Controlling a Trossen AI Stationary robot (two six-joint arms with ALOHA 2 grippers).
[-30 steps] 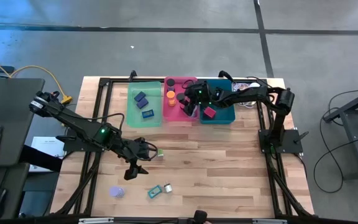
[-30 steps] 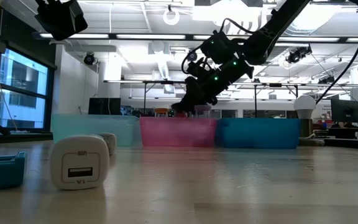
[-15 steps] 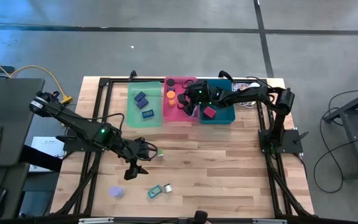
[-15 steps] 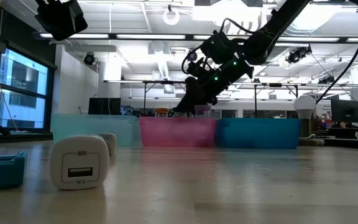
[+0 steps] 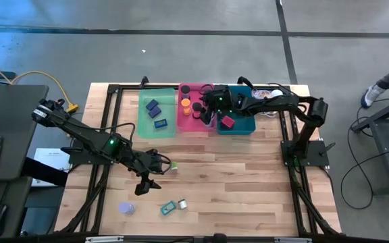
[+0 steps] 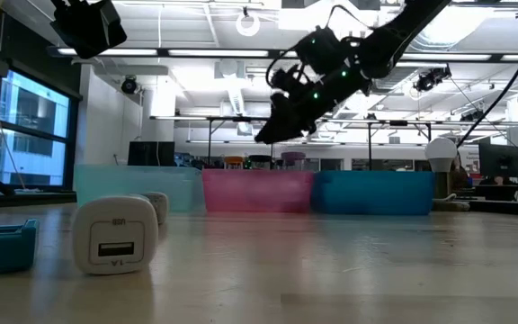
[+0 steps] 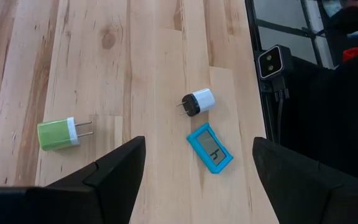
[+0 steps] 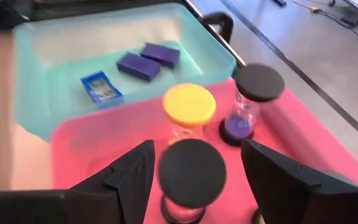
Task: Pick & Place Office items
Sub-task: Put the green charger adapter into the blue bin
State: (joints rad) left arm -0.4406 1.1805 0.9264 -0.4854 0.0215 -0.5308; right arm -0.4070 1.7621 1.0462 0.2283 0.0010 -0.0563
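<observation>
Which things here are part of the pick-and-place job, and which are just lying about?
Job: purple blocks, blue item, yellow-capped timer, black-capped timer, pink item, green plug, white plug, teal display, purple disc; green tray, pink tray, teal tray; right gripper open over the pink tray, left gripper open above the plugs.
Lying about: yellow cable, a person's leg beyond the table.

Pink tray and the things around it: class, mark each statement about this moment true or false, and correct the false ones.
1. Two purple blocks lie in the green tray. True.
2. The right gripper is open above the pink tray. True.
3. The yellow-capped item lies on the bare table. False: it stands in the pink tray.
4. The left gripper holds the green charger. False: it is open, and the charger lies on the table.
</observation>
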